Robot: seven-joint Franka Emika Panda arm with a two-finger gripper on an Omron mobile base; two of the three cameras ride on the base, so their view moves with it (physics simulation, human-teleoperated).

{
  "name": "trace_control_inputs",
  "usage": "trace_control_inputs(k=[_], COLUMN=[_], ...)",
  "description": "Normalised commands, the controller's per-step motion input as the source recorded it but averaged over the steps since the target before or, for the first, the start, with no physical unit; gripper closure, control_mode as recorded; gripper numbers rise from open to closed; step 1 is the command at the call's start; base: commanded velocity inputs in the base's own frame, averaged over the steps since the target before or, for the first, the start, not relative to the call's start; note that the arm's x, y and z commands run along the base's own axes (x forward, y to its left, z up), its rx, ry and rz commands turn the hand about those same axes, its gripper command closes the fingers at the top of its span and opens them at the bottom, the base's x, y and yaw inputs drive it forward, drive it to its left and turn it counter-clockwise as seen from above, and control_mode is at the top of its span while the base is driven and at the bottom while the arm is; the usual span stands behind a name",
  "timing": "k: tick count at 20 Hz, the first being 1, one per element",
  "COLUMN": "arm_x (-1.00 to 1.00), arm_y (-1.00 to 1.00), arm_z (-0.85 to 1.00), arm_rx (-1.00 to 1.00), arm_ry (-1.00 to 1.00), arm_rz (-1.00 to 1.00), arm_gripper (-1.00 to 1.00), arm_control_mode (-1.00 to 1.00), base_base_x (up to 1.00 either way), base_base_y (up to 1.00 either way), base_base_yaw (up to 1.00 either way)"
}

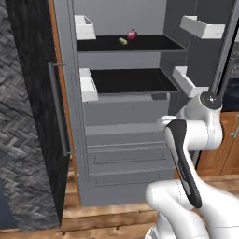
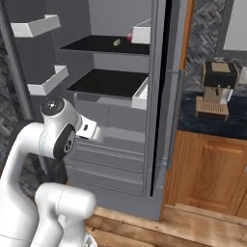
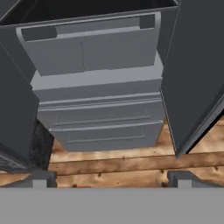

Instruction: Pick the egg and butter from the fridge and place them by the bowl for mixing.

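Two base views face the open fridge (image 1: pixel 121 116) from left and right, sharing its shelves and drawers; the hand view looks down closely at the drawers (image 3: pixel 100 118).

Looked over all three feeds and honestly there's nothing readable anywhere. No brand badge or sticker on the fridge (image 1: pixel 126 140), nothing printed on its grey drawers (image 3: pixel 103 127) straight ahead of the hand, and the white door bins (image 1: pixel 85 27) up above are blank. The wooden cabinets (image 2: pixel 207 169) off to the side carry no labels either. There's a small boxy appliance (image 2: pixel 217 87) on the counter beyond them, but if it has any marking it's too small and blurry for me to make out.
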Motion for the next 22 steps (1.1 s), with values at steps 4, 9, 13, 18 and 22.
trace_control_inputs(k=[4,9,13,18,22], arm_x=[0.0,0.0,0.0,0.0,0.0], arm_y=[0.0,0.0,0.0,0.0,0.0], arm_z=[0.0,0.0,0.0,0.0,0.0], arm_rx=[0.0,0.0,0.0,0.0,0.0], arm_ry=[0.0,0.0,0.0,0.0,0.0], arm_rz=[0.0,0.0,0.0,0.0,0.0], arm_gripper=[-1.0,-1.0,-1.0,-1.0,-1.0], arm_control_mode=[1.0,1.0,1.0,1.0,1.0], base_base_x=[0.6,0.55,0.46,0.44,0.56], base_base_y=[0.32,0.17,0.25,0.31,0.06], base_base_yaw=[-0.22,-0.15,-0.01,0.1,0.26])
